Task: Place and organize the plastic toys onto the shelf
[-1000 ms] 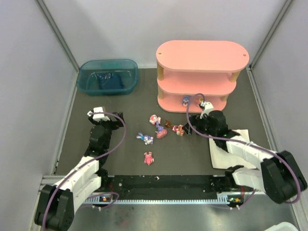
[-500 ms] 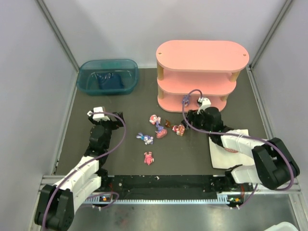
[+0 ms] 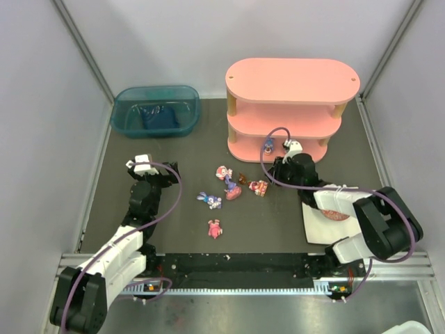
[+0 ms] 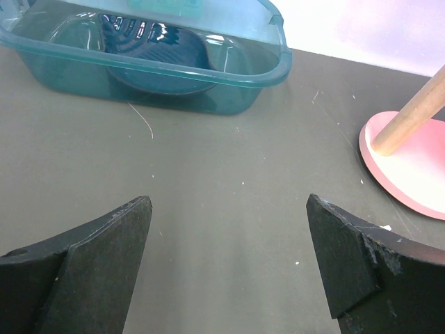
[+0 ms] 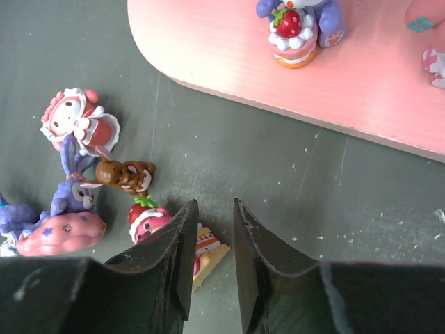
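Teal bin: on the tabletop, ahead of the left tool and well apart from it.
Left tool: fingers spread wide, with only dark tabletop showing between them.
Blue bunny: lies on the tabletop between the two tools, far left of the right tool.
Pink figurine: lies alone, near the bunny on the arm-base side.
Toy cluster: a pink-hooded white figurine, a brown figurine and a purple long-eared figurine huddle together, left of the right tool and ahead of it.
Strawberry figurine: red, just beside the right tool's left finger; its cake-slice end reaches under that finger.
Right tool: low over the tabletop, fingers close together with a narrow slit between them. I cannot tell whether it is pinching the cake-slice end.
Shelf: its pink bottom board lies just ahead of the right tool.
Cake-holding figurine: stands on that bottom board, ahead and slightly right of the tool.
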Robot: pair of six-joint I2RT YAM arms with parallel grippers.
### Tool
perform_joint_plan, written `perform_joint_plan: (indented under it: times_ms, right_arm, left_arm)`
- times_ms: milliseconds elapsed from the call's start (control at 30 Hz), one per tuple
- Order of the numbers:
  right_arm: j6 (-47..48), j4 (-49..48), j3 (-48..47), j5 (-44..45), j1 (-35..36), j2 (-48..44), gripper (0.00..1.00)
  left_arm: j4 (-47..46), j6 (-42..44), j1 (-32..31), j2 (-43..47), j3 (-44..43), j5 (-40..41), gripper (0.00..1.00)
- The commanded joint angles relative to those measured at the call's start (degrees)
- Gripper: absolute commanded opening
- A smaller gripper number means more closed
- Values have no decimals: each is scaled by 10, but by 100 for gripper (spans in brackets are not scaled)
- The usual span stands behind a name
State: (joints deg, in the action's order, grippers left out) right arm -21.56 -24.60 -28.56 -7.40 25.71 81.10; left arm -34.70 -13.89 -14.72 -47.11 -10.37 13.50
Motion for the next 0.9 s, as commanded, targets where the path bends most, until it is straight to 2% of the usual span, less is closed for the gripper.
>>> perform_joint_plan:
  times_ms: [0,133,533,867]
  right_arm:
    - [-14,-45,-30,6,6,20,26]
    - [-18,-46,-35,6,6,36,21]
    - [-24,-41,-38,-10,8,64,19]
    - [-27,0,4,7,24,12,19]
  left_arm:
    - [-32,-5,0,3,0,0,99]
    - [-32,-5,0,3,0,-3,99]
    - [-32,-4,0,3,0,-6,99]
    - [-32,-3,0,2,0,-6,99]
